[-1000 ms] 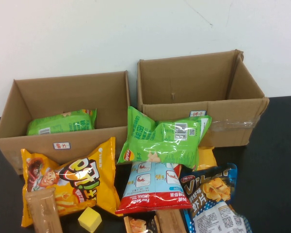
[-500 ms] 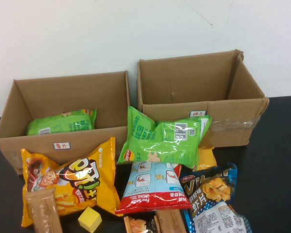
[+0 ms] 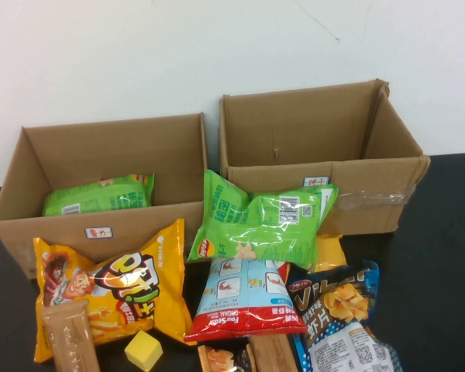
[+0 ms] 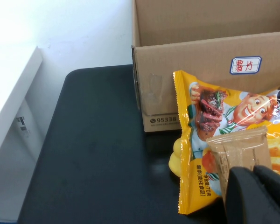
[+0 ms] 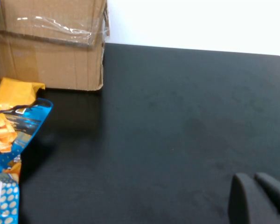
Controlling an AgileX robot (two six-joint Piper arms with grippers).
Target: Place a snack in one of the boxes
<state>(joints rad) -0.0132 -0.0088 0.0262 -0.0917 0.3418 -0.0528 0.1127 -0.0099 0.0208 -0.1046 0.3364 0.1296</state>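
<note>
The left box (image 4: 186, 70) reads "95338", its label (image 4: 245, 65) perhaps "薯片".

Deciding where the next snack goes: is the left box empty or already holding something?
Holding something. A green snack bag lies inside the left box, against its back wall; the rest of its floor is hidden behind the front wall.

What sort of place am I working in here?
Probably a lab or office test bench, not a shop: black table, plain white wall, two labelled cardboard boxes, snack bags.
</note>
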